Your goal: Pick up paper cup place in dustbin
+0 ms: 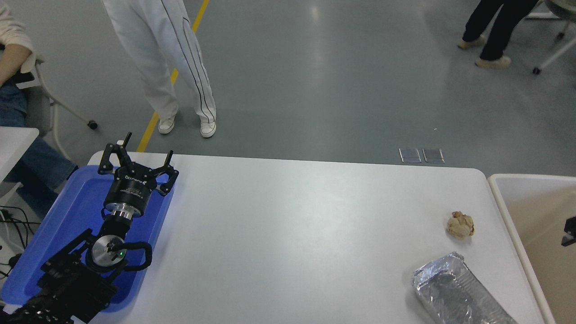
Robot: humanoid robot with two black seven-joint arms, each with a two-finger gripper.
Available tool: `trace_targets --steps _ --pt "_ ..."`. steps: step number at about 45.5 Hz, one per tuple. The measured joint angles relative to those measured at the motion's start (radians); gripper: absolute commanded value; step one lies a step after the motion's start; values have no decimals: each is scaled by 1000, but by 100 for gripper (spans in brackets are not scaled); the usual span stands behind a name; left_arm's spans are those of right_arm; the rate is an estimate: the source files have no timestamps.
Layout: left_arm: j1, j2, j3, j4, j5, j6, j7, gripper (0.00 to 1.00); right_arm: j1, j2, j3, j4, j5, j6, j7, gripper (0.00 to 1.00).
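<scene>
The paper cup is out of view. The dustbin [507,208], with a thick off-white rim and a beige inside, stands against the table's right edge and is cut off by the picture. A small black part of my right gripper [569,231] shows at the right edge, over the inside of the dustbin; I cannot tell whether it holds anything. My left gripper [148,145] is open and empty, parked at the lower left over the blue tray [72,211].
A crumpled tan paper ball [461,225] lies on the white table [292,225] near the dustbin. A silver foil tray [454,292] lies at the front right. A person in white trousers [171,58] stands beyond the far left corner. A seated person [18,112] is at the left.
</scene>
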Motion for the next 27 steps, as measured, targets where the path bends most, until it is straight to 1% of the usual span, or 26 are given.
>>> trace_targets --steps 9,19,27 --pt "0 0 0 0 0 0 0 100 200 73 -52 51 -4 24 0 100" --pt "0 0 0 0 0 0 0 100 367 215 -56 105 -36 34 0 100" --pt "0 0 0 0 0 0 0 100 456 322 9 134 -48 38 0 100"
